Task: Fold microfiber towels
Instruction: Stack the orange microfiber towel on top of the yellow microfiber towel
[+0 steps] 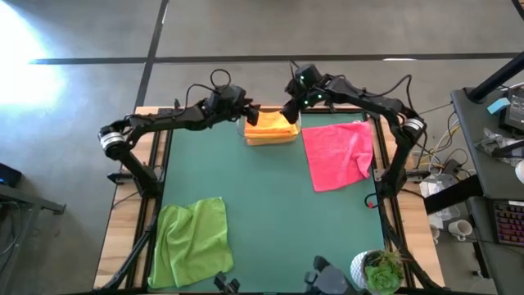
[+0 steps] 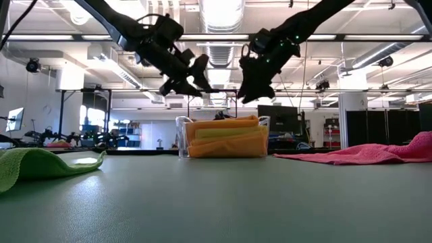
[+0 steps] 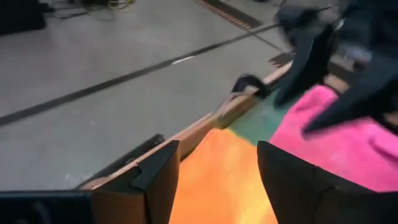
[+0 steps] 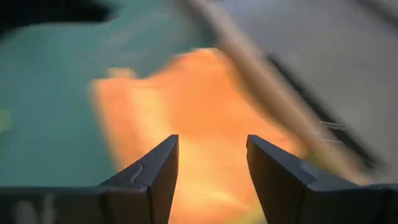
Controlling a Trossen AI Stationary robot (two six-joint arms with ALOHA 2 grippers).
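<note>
1. The folded orange towels (image 1: pixel 271 124), soft and slab-shaped with a yellow towel (image 2: pixel 226 133) layered between them, sit stacked in the clear plastic bin (image 2: pixel 183 137) at 12 o'clock on the green mat (image 1: pixel 270 213).
2. My left gripper (image 1: pixel 249 115) hovers above the bin's 9 o'clock side, fingers spread, holding nothing.
3. My right gripper (image 1: pixel 289 111) hangs over the 3 o'clock side, parted and empty.
4. The pink towel (image 1: pixel 340 153) lies rumpled at 2 o'clock, the lime green towel (image 1: pixel 192 242) at 7 o'clock.
5. The mat's centre between them offers open room.
</note>
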